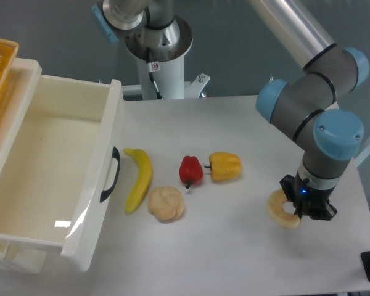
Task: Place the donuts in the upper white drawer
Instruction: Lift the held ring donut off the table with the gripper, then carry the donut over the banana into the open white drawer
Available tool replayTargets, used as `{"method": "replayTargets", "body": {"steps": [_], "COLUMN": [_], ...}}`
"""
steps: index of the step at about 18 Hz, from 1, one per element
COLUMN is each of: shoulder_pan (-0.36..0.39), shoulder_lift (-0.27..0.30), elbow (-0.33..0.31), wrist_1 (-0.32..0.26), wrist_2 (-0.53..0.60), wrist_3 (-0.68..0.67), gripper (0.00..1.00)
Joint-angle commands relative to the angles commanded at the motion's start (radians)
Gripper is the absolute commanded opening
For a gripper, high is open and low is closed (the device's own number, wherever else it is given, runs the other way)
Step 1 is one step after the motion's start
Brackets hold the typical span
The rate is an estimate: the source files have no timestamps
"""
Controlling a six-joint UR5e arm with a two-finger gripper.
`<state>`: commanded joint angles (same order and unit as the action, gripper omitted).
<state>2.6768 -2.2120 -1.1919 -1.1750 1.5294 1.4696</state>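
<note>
The donut is held up over the tabletop's near right, with the end effector at its ring; the fingers have closed on it. A firm grip on the rim seems needed while it is held up. The drawer stands open, far left, beyond the peppers and banana.

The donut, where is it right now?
The donut is held up near the table's right edge in the camera view, in the gripper, well right of the yellow pepper and far from the open white drawer.
</note>
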Motion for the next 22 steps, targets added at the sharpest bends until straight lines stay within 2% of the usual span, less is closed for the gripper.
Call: {"method": "replayTargets", "body": {"steps": [7,10,15,19,22], "shoulder_pan": [-0.002,-0.005,-0.009,-0.044,-0.075], "shoulder_lift": [0.000,0.018,0.095,0.164,0.241], "elbow": [-0.003,-0.017,-0.047,-0.087,-0.112], "wrist_1": [-0.002,-0.003,-0.057,-0.072,-0.110], "wrist_2": [0.008,0.008,-0.037,-0.098,-0.152], "wrist_3": [0.000,-0.002,-0.027,-0.138,-0.224], "gripper": [0.08,0.06,0.00,0.00,0.00]}}
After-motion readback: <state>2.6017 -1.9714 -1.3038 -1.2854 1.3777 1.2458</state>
